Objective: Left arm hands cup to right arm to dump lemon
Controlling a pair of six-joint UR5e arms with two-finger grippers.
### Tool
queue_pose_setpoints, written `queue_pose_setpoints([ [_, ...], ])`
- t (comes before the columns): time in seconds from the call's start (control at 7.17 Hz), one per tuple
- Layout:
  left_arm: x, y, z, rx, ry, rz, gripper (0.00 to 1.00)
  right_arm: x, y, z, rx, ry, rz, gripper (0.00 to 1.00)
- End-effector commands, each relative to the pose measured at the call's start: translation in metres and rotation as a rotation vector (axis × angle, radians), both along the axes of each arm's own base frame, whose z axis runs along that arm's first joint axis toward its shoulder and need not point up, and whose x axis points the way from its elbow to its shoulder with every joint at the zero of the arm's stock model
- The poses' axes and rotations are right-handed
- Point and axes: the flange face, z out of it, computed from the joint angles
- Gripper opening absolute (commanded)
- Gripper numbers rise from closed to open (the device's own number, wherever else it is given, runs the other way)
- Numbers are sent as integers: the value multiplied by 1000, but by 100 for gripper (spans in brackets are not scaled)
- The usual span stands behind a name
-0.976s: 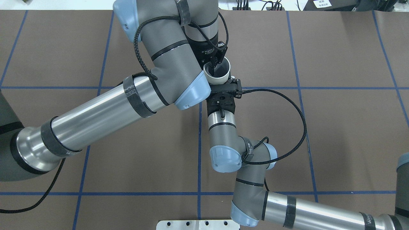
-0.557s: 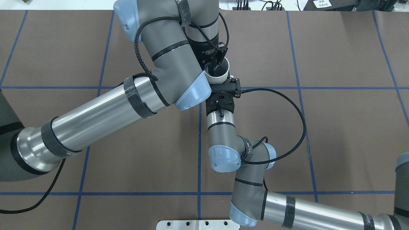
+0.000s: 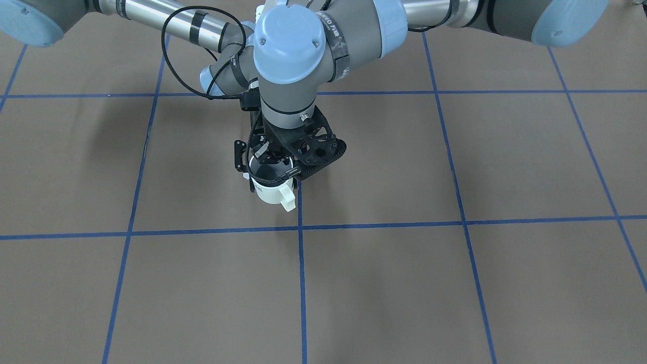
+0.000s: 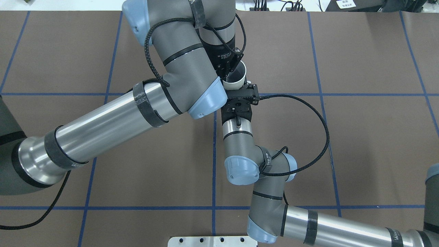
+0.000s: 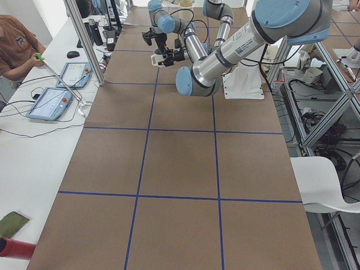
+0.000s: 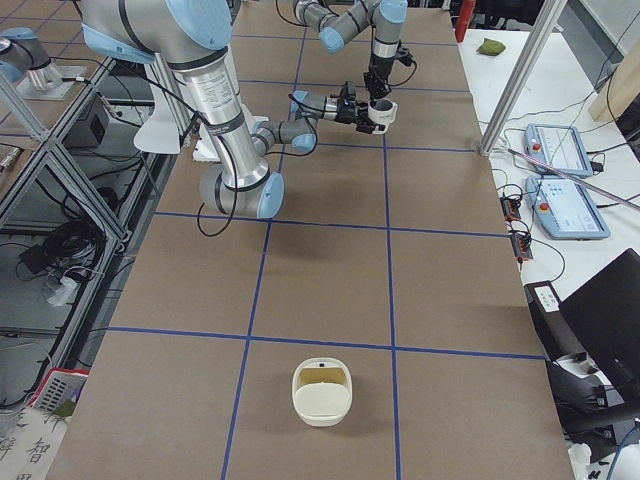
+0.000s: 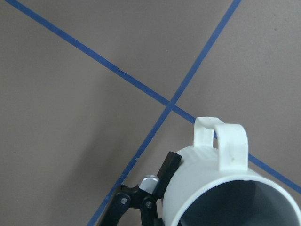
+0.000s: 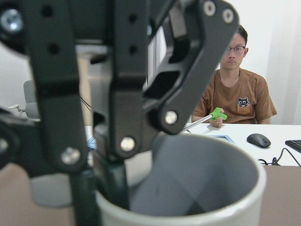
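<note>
The white cup (image 4: 239, 78) hangs mouth-up over the brown table, its handle (image 3: 287, 200) turned away from the robot. My left gripper (image 4: 229, 70) comes down from above, shut on the rim with one finger inside the cup (image 8: 188, 181). My right gripper (image 4: 240, 90) reaches in level from the robot's side and straddles the cup's body. One of its fingers (image 7: 168, 168) lies against the white wall; I cannot tell whether it presses. The lemon is hidden; only grey inside shows in the right wrist view.
A white bowl-like container (image 6: 322, 392) stands on the table near the robot's right end. A person (image 5: 14, 48) sits at a side table with tablets (image 5: 48, 104). Blue tape lines cross the mat. A metal post (image 6: 520, 80) rises at the table's edge.
The right gripper has stayed where it was around the cup. The left gripper and cup have hardly moved.
</note>
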Motion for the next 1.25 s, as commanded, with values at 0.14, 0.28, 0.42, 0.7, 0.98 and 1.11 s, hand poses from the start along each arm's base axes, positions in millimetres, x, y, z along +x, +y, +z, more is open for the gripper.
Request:
queue_pose_setpoints([
  [0.14,0,1,-2,2,2,2,0,1,0,2,-1,2,-2,100],
  [0.28,-3,0,-4,5,6,-2,0,3,0,-2,1,-4,-3,100],
  [0.42,-8,0,-9,12,15,-7,0,3,3,-5,3,-12,-8,100],
  [0.7,-13,-3,-11,14,19,-14,0,-1,9,-2,2,-7,-17,100],
  [0.98,-25,-4,-19,29,36,-26,0,-2,11,3,-1,-2,-20,100],
  [1.11,-40,-8,-26,43,51,-41,0,-2,12,6,-2,1,-21,100],
])
